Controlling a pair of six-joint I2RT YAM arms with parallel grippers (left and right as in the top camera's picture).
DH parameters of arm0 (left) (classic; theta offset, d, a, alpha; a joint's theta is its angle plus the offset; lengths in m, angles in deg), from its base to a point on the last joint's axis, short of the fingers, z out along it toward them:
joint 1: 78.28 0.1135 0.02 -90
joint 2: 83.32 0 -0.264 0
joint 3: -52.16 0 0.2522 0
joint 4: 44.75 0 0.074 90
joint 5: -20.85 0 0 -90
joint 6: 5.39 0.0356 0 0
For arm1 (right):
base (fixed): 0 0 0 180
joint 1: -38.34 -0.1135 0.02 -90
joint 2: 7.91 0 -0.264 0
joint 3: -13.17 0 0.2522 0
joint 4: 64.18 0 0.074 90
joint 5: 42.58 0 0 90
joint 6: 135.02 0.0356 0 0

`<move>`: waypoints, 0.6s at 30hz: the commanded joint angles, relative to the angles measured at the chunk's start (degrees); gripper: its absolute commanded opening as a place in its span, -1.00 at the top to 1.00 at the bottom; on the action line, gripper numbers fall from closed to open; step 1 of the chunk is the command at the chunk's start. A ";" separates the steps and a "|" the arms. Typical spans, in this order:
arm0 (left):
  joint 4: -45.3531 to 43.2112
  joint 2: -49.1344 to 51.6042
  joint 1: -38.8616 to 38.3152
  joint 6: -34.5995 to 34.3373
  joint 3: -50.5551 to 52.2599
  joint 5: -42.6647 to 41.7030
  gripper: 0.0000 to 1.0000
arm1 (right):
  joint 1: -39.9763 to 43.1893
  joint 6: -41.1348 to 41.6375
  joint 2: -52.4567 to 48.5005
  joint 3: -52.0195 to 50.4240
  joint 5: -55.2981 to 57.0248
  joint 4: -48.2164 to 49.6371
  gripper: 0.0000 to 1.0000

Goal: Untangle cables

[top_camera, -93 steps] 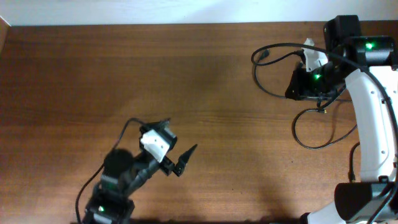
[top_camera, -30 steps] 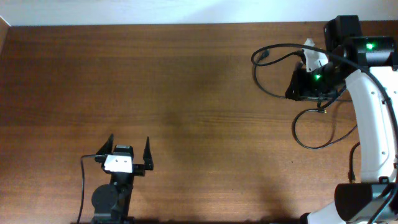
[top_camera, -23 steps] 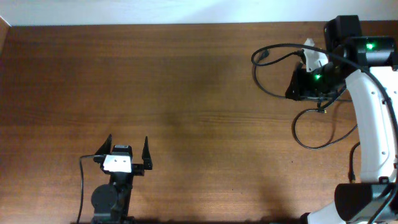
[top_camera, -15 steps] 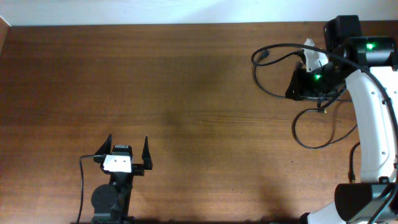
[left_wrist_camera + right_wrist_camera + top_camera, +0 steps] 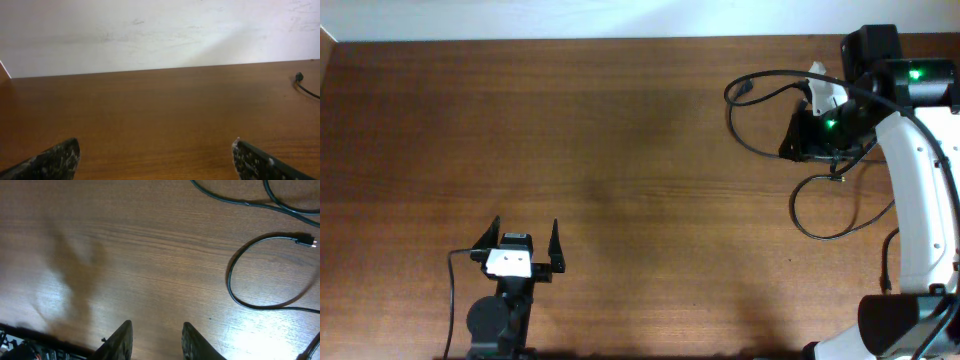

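Fingers of left gripper are spread wide over bare wood, at 7 o'clock of table. Right gripper, at 2 o'clock, has a narrow gap between its fingers and pinches nothing; cables lie looped just beside it, one plug at its 4 o'clock

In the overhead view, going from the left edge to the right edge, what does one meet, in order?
Left pincer, standing open → cables, looped on the table → white right arm.
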 commanded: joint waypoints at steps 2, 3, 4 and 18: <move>0.46 -0.55 0.37 -0.15 0.13 1.20 -0.97 | -0.22 -0.42 1.60 0.46 0.11 0.04 0.36; 0.48 -0.55 0.37 -0.15 0.13 1.20 -0.97 | -0.22 -0.42 1.60 0.46 0.11 0.04 0.37; 0.48 -0.55 0.37 -0.15 0.13 1.20 -0.98 | -0.22 -0.42 1.60 0.46 0.11 0.04 0.37; 0.48 -0.55 0.37 -0.15 0.13 1.20 -0.97 | -0.17 -0.44 1.70 0.46 0.13 2.60 0.37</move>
